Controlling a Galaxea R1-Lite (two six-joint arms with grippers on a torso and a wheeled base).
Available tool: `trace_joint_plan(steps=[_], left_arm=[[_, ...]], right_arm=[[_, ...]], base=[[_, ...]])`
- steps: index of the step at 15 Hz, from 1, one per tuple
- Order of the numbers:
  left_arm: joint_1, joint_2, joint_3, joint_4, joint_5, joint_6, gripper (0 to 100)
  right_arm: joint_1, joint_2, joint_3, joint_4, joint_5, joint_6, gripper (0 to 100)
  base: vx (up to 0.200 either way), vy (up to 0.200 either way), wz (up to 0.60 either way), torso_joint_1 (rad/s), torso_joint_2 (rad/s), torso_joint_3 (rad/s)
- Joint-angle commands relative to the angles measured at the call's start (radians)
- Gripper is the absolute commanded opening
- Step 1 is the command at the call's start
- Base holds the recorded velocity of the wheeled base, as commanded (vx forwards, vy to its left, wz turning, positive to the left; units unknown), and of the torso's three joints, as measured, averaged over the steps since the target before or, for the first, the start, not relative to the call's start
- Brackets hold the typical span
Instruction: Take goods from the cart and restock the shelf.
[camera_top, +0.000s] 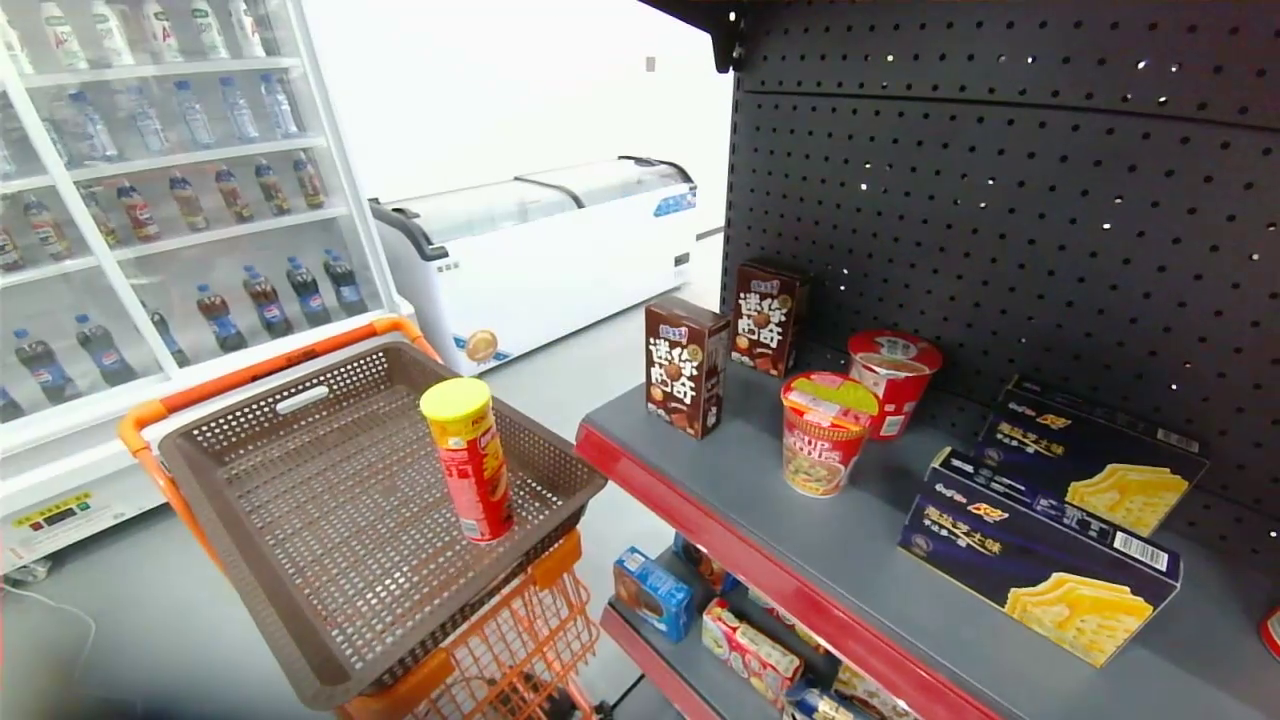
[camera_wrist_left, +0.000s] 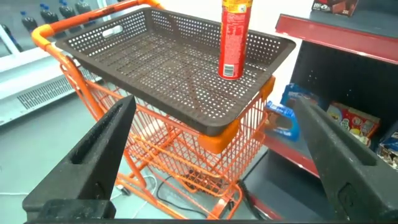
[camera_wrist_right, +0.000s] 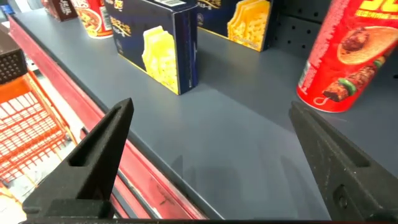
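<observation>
Store aisle, grey shelf (camera_top: 870, 560) w/ red front edge. Chip can (camera_top: 468, 460) stands upright in brown basket (camera_top: 300, 520) atop orange cart (camera_top: 140, 425), at the side nearest the shelf. Left gripper (camera_wrist_left: 212, 104) released, jaws wide, facing cart. Right gripper (camera_wrist_right: 211, 106) released above shelf, near second red can (camera_wrist_right: 348, 56) and cracker box (camera_wrist_right: 165, 50).

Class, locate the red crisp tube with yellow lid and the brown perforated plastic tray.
Red crisp tube with yellow lid (camera_top: 472, 475), head view, mid-body.
Brown perforated plastic tray (camera_top: 320, 520), head view, bare floor.
</observation>
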Motion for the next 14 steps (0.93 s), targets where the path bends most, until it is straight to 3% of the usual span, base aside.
trace_joint_plan(steps=[1,2,4,7,9,12,14], left_arm=[[-0.001,0.003,-0.073,0.004,-0.011,0.029,100],[-0.013,0.082,-0.189,0.05,-0.012,0.056,100],[-0.025,0.256,-0.319,0.117,-0.005,0.069,100],[-0.011,0.673,-0.471,0.062,-0.003,0.084,100],[-0.01,0.906,-0.538,-0.027,-0.012,0.082,100],[-0.001,1.328,-0.558,-0.349,-0.14,0.084,100],[0.01,1.507,-0.566,-0.519,-0.178,0.084,100]], right_arm=[[0.0,0.0,0.0,0.0,0.001,0.0,100],[0.0,0.0,0.0,0.0,0.0,0.0,100],[0.0,0.0,0.0,0.0,0.0,0.0,100],[0.0,0.0,0.0,0.0,0.0,0.0,100],[0.0,0.0,0.0,0.0,0.0,0.0,100],[0.0,0.0,0.0,0.0,0.0,0.0,100],[0.0,0.0,0.0,0.0,0.0,0.0,100]], base=[[0.0,0.0,0.0,0.0,0.0,0.0],[0.0,0.0,0.0,0.0,0.0,0.0],[0.0,0.0,0.0,0.0,0.0,0.0],[0.0,0.0,0.0,0.0,0.0,0.0],[0.0,0.0,0.0,0.0,0.0,0.0],[0.0,0.0,0.0,0.0,0.0,0.0],[0.0,0.0,0.0,0.0,0.0,0.0]])
